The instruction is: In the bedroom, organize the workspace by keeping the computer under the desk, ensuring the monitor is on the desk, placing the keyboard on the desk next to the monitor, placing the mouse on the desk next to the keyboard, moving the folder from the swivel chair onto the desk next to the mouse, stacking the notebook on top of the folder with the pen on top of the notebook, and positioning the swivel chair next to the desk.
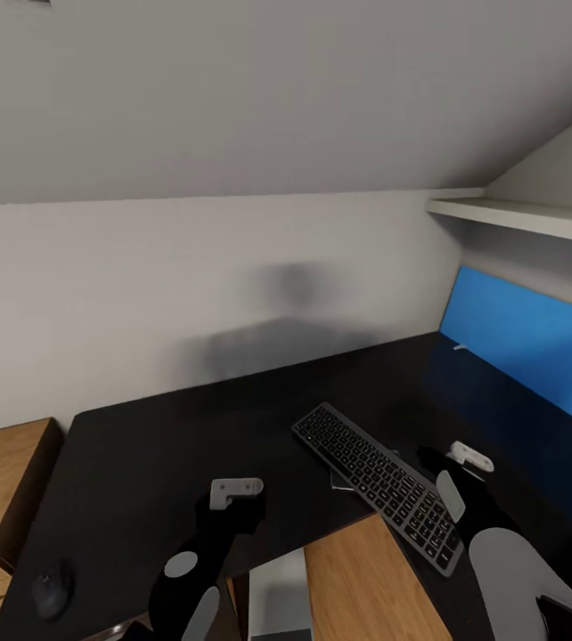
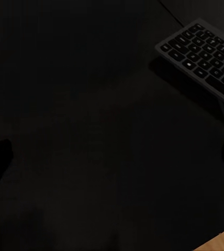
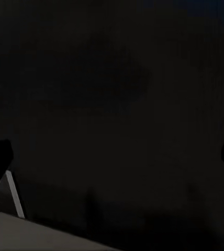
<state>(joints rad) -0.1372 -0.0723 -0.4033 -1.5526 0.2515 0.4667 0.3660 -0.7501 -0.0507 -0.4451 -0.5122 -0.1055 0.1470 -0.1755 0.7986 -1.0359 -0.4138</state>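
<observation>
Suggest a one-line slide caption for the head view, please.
Both arms hover over the black desk: keyboard angled near its front edge, mouse at the near left corner.

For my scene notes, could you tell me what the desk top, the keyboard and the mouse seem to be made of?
Desk top: matte black, probably painted or laminated board; it gives only dull reflections.
Keyboard: dark grey, plastic-looking keys in a thin lighter frame that could be metal.
Mouse: smooth black, likely plastic; too small to say more.

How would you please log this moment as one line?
keyboard: on desk | mouse: desk's near-left corner | left gripper: open, empty | right gripper: open, empty
</observation>
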